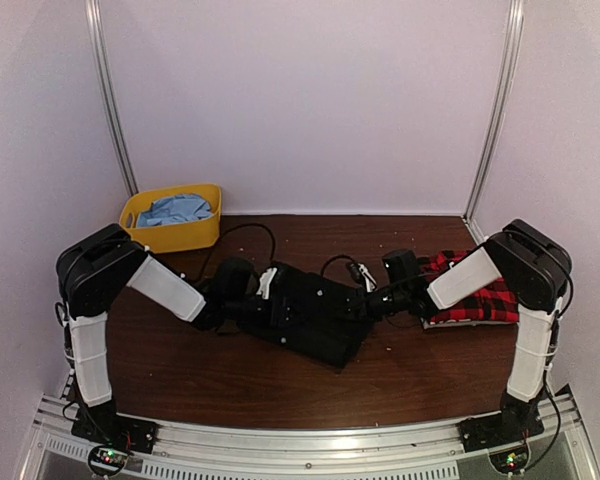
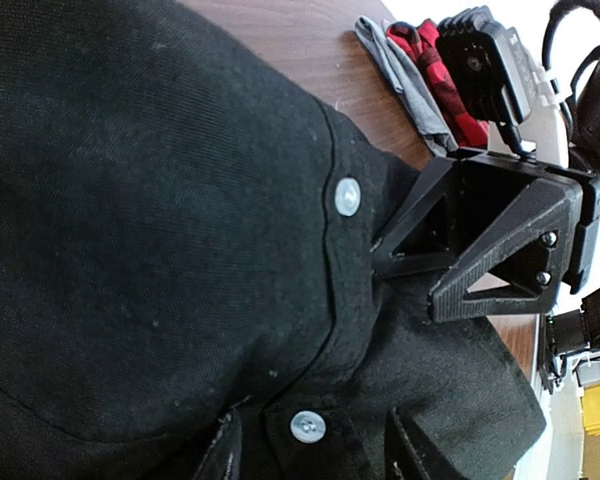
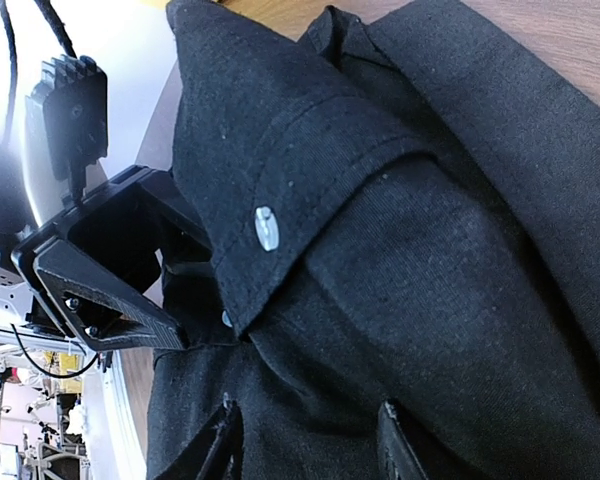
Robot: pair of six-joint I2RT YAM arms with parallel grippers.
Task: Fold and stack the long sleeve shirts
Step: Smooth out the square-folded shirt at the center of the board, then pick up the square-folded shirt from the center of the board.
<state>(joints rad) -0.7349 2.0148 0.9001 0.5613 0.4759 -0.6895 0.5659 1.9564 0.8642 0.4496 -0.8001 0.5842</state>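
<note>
Bin (image 1: 180, 238) at 10 o'clock. Mid-counter (image 1: 230, 380) we see the black shirt (image 1: 315, 315): the left pincer (image 1: 268, 298) straddles its 9 o'clock end, grip we cannot tell; the right pincer (image 1: 372, 300) is open over its 3 o'clock end. Plaid shirt (image 1: 485, 302) lies folded at 3 o'clock.

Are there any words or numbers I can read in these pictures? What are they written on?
There are none: no word, number or label can be read in any view.
The black shirt, the plaid shirt and the yellow bin show no print.
The shirt's buttons look plain.
</note>
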